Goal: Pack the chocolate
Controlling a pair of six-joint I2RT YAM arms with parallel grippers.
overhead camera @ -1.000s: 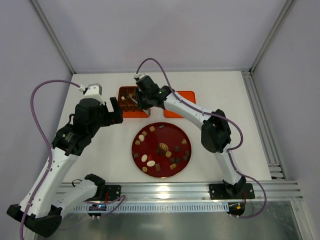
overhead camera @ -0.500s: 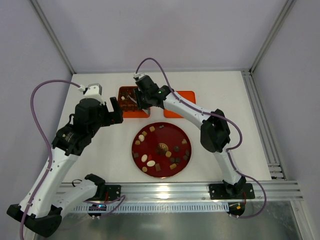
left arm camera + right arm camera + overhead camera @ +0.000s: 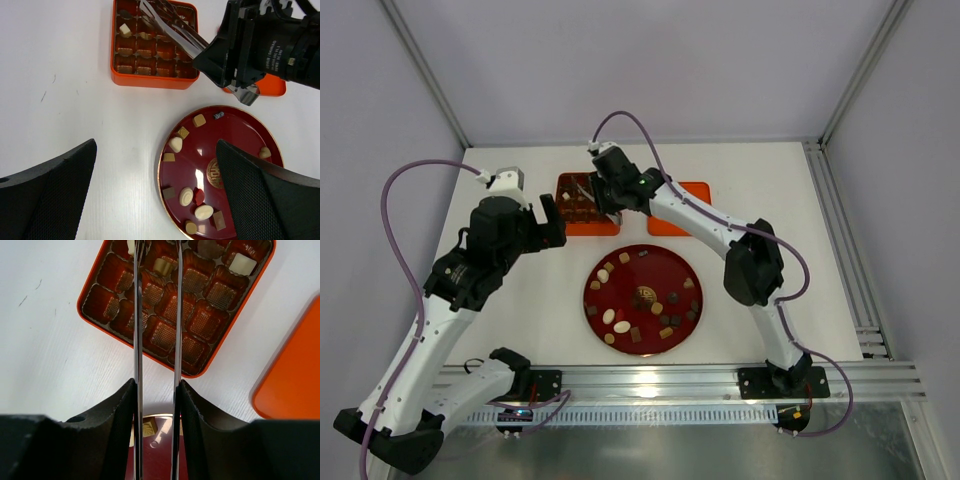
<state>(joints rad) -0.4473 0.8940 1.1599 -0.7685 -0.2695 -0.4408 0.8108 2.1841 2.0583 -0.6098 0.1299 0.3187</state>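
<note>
Several chocolate pieces [image 3: 620, 326], tan, cream and dark, lie on the dark red plate [image 3: 650, 268]; they also show in the left wrist view [image 3: 186, 196]. The orange box [image 3: 566, 226] with its cell tray holds a cream piece [image 3: 242, 263], a tan piece [image 3: 162, 266] and a dark piece [image 3: 207, 247]. My right gripper [image 3: 156, 390] is shut on metal tweezers [image 3: 138, 315]. Their two blades stand apart and reach over the box; their tips run out of the right wrist view. My left gripper [image 3: 156, 150] is open and empty, above the table left of the plate.
The orange lid [image 3: 692, 192] lies flat right of the box, under the right arm. The right gripper [image 3: 235, 45] hangs over the right part of the box. White table [image 3: 520, 300] lies left of the plate. Frame posts stand at the back corners.
My right gripper with the tweezers has shifted slightly toward the back, over the box. The left arm has not moved.
</note>
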